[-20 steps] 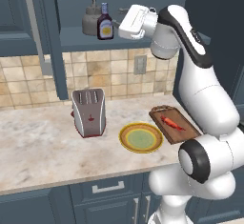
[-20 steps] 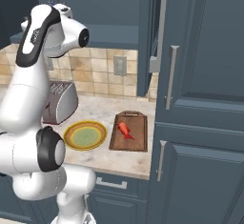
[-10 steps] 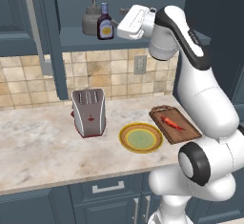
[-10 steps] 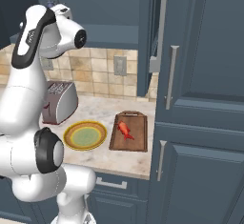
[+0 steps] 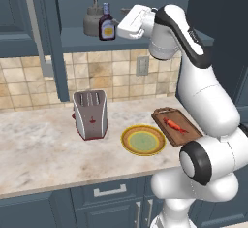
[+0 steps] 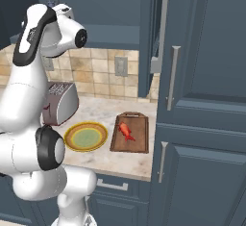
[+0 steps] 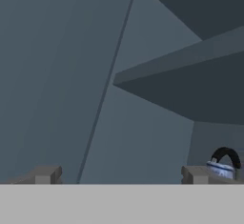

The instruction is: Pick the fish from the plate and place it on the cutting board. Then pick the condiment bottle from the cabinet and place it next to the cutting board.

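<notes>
On the table (image 5: 38,159), nearest to the robot, the plate (image 5: 143,140) lies without the fish. Just beside it the cutting board (image 5: 177,126) carries the fish (image 5: 175,124), so the first half of the task looks done.

Higher and farther, the pincer (image 7: 119,176) is raised at the level of the cabinet (image 5: 72,40) shelf, with its jaws spread wide and nothing between them. The condiment bottle (image 5: 107,23) stands upright on the open shelf, near the front of the hand, and a grey kettle-like pot (image 5: 92,21) stands just behind it on its left.

I judge the step in hand is the reach for the bottle. To do it well, the hand should come in level and straight, so that the bottle body passes between the two fingertips (image 7: 45,175), below the cap. The hand view looks into the cabinet and shows the pot's handle at its edge; the aim probably needs correction toward the bottle. Close only when the label is between the tips, without pushing the bottle against the pot.
</notes>
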Motion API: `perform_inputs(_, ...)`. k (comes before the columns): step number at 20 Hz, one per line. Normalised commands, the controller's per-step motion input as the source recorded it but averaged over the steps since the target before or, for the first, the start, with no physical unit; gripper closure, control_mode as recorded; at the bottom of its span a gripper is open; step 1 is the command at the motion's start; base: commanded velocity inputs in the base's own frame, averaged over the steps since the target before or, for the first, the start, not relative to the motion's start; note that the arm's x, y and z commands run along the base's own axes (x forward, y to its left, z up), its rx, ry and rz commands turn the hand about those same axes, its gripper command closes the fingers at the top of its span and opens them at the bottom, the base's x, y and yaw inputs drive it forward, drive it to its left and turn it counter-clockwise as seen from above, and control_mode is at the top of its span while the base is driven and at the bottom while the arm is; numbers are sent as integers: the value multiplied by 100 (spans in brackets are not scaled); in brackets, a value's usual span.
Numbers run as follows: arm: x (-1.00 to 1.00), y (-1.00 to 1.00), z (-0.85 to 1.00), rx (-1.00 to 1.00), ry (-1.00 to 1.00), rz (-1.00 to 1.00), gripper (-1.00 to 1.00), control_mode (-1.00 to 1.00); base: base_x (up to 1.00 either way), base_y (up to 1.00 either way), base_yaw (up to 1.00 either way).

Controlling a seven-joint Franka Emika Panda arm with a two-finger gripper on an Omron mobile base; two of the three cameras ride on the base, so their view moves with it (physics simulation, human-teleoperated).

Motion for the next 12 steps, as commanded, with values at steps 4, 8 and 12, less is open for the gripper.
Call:
perform_inputs(4,23,-9,0,0,0,0,-100,-100,0,0,0)
perform_inputs(8,24,-7,0,0,1,0,-100,-100,0,0,0)
perform_inputs(12,20,0,0,0,3,0,-100,-100,0,0,0)
